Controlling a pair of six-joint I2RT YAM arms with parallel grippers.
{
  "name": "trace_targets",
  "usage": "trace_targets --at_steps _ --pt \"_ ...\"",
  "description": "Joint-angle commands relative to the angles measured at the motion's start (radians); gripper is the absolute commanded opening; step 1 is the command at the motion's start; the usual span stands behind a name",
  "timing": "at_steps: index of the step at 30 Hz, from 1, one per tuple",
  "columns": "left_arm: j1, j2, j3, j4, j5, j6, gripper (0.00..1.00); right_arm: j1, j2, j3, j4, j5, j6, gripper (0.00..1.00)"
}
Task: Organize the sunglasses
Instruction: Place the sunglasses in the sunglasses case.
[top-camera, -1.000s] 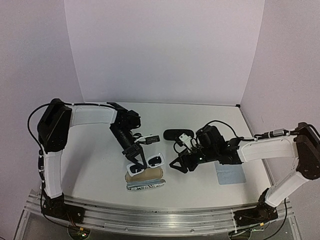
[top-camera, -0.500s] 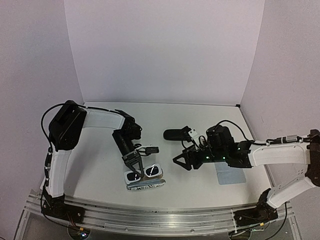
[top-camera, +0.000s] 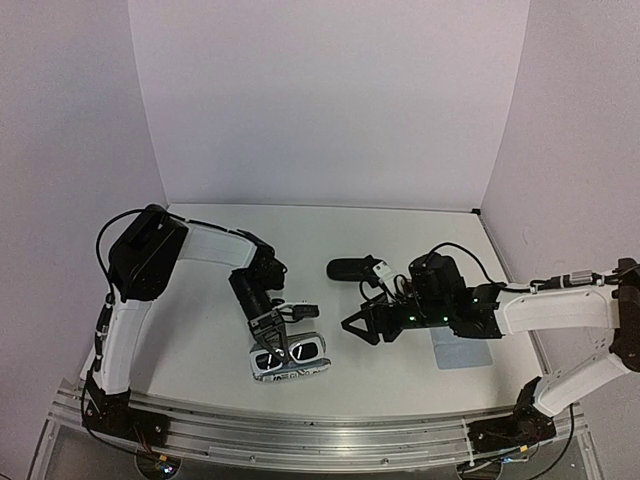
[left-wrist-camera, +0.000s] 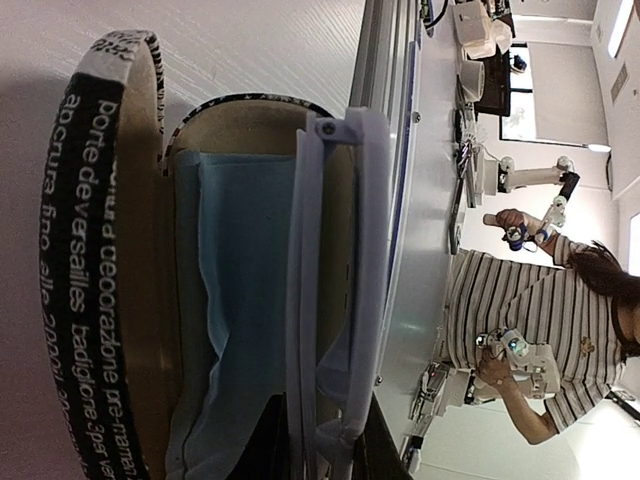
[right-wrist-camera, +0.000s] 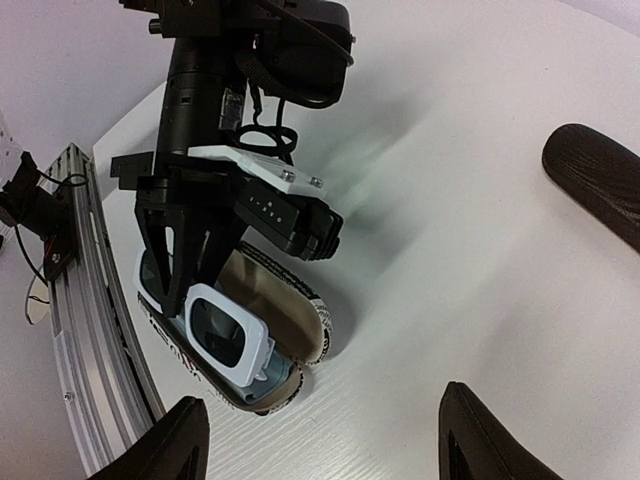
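The left claw (top-camera: 272, 345) is clenched on the white sunglasses (top-camera: 308, 347), gripping the frame near its left lens. In the left wrist view its fingertips are cut off at the bottom edge, and the glasses show only edge-on as a thin pale bar. From above, the claw's fingers cover part of the frame. Whether the glasses touch the lining below cannot be told.

The pair's long axis runs left to right across the table (top-camera: 200, 330), its right end tipped slightly away from the arms, in line with the long axis of the striped case (top-camera: 295, 369). Both dark lenses face up toward the overhead camera.

The glasses sit at the mouth of this open case, directly under the left claw, near the front edge of the table. A blue cloth (left-wrist-camera: 232, 300) lies folded inside the case beneath them.

The right claw (top-camera: 362, 328) is released, its fingers spread wide with nothing between them. It is apart from the glasses, to their right. A black case (top-camera: 348, 268) lies farther back, and the right arm covers part of a pale cloth (top-camera: 462, 352).
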Motion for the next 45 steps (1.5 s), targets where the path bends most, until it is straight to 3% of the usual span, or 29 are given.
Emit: trace_targets --at_steps 1,21,29,37,45 --pt "-0.001 0.017 -0.002 0.001 0.033 0.010 0.11 0.008 0.015 0.007 0.029 -0.009 0.012 0.71" --pt "-0.002 0.080 0.075 0.021 0.028 -0.001 0.15 0.123 0.155 0.091 0.072 0.000 -0.058 0.73" --pt "-0.009 0.042 0.011 0.000 0.045 0.041 0.19 0.226 0.182 0.109 0.079 0.116 -0.245 0.78" --pt "-0.010 0.062 0.031 -0.014 0.053 0.053 0.27 0.229 0.246 0.132 0.106 0.118 -0.273 0.79" --pt "-0.011 0.054 0.040 -0.021 0.034 0.053 0.25 0.281 0.269 0.135 0.165 0.250 -0.375 0.73"
